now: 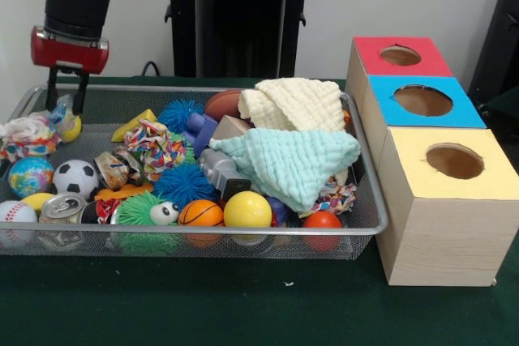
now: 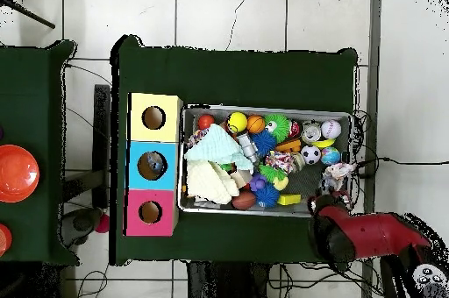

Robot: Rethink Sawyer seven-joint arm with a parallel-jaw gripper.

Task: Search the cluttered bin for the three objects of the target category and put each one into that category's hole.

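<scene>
The wire-mesh bin (image 1: 369, 200) is full of balls, toys and cloths; it also shows in the overhead view (image 2: 267, 109). My gripper (image 1: 68, 107) hangs over the bin's far left corner, its two fingers apart. A see-through wrinkly bottle (image 1: 62, 109) lies right at the fingertips, next to a yellow ball (image 1: 73, 129); I cannot tell if they touch it. In the overhead view the gripper (image 2: 337, 180) is at the bin's lower right corner. The blue-surround hole (image 1: 422, 100) is the middle one on the wooden box, also in the overhead view (image 2: 152, 165). Other bottles are hidden.
A red-surround hole (image 1: 400, 55) and a yellow-surround hole (image 1: 454, 160) flank the blue one. A pale green cloth (image 1: 292, 160) and a cream cloth (image 1: 293, 103) cover the bin's right part. A silver can (image 1: 62, 208) lies at the front left among balls.
</scene>
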